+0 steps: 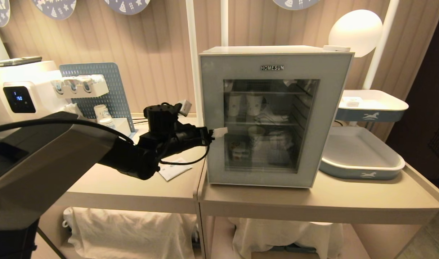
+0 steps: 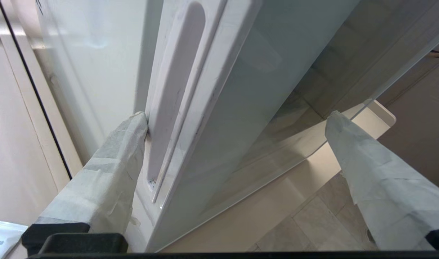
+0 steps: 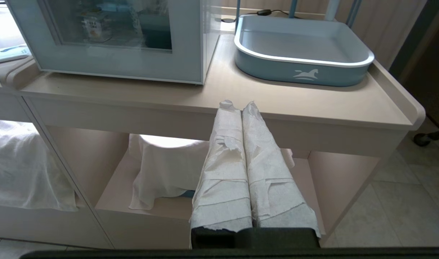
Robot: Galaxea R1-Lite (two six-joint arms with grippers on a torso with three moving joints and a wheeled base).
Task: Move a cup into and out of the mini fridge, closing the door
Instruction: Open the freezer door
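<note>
The left gripper (image 1: 215, 133) — fingers spread wide, one tip in the upright handle groove (image 2: 176, 90) on the fridge (image 1: 277, 115) door (image 1: 212, 108) — straddles that edge, with the cup (image 1: 240, 149) inside, behind the glass.

Fridge (image 1: 273, 115) on the counter (image 1: 313, 198), door (image 1: 269, 72) shut; cup (image 1: 240, 149) on its lowest shelf. Left gripper (image 1: 219, 132) at the door's left edge.
</note>
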